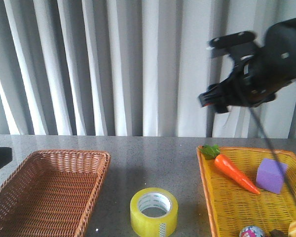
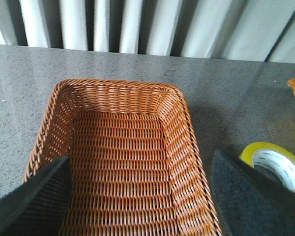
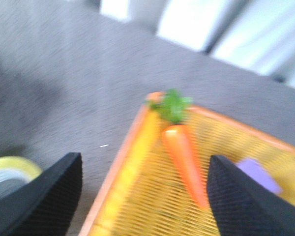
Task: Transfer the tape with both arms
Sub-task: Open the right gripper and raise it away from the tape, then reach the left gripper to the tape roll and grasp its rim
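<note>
Lower centre of the front view, the wide translucent yellow tape roll (image 1: 154,212) lies flat, judged light, rigid, slick-sided, best pinched across its wall; both grippers (image 2: 142,196) (image 3: 145,196) stand spread, empty.

Below our raised right claw (image 1: 214,101), bare counter (image 1: 153,158) lies open around the tape (image 1: 154,212); the yellow basket (image 1: 203,170) rim borders beneath.

The right arm (image 1: 266,59) is raised high at the right side of the front view, its wrist angled downward. The right gripper (image 3: 145,196) has its fingers spread wide apart, holding nothing. The left gripper (image 2: 142,196) is likewise spread wide, with nothing between its black fingers (image 2: 37,201).
</note>
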`<state>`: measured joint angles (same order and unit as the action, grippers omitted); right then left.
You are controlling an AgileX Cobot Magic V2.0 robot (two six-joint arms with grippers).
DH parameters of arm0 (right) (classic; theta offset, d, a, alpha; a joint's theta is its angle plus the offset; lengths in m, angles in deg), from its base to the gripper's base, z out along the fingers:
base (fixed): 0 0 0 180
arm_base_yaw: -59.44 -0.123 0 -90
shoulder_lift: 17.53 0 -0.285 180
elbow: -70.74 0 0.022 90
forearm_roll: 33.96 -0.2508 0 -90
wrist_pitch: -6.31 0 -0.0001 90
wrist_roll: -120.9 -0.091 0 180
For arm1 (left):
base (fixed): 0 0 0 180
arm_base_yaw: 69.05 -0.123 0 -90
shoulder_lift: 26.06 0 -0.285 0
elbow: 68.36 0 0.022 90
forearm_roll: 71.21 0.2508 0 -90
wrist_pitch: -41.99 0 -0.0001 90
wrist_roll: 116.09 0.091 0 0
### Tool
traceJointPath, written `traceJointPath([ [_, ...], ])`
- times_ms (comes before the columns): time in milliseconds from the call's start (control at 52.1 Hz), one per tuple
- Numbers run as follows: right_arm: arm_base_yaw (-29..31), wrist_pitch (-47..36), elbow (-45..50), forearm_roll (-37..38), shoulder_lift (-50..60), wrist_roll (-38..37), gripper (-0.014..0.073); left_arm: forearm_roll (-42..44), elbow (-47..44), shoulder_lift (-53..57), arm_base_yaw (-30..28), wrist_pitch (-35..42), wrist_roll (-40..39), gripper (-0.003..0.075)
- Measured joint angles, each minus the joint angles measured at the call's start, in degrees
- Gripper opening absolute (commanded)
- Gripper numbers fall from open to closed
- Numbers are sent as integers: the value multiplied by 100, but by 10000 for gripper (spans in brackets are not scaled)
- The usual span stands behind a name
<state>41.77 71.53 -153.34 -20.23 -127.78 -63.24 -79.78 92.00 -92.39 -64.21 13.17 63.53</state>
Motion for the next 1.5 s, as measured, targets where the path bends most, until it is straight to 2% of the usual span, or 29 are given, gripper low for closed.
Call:
traceJointPath([
  [96,472,0,320,62,611,-74,370,-7,0,0,172,33,109,555],
  [211,1073,-128,1001,99,1328,-95,248,-110,0,0,229,76,114,555],
  [441,1655,-753,2501,18,2473,-112,-12,-336,0,0,242,138,114,555],
  [575,1662,-1035,3064,-6,2830,-137,-9,-430,96,-71,270,264,136,555],
  [690,1662,-1110,3242,-24,2891,-155,-9,-438,676,-491,451,-13,333,555],
  [978,1662,-1092,3278,-24,2891,-155,-8,-449,3037,-2575,1136,-1407,553,555],
  [1151,1662,-1092,3278,-24,2891,-155,-8,-449,4148,-3800,1528,-1845,557,555],
  [1323,1662,-1087,3278,-24,2891,-155,-8,-404,4730,-4777,1914,-2023,753,555],
  [1496,1662,-1087,3278,-24,2891,-155,-8,-198,4805,-5482,2051,-2165,857,554],
])
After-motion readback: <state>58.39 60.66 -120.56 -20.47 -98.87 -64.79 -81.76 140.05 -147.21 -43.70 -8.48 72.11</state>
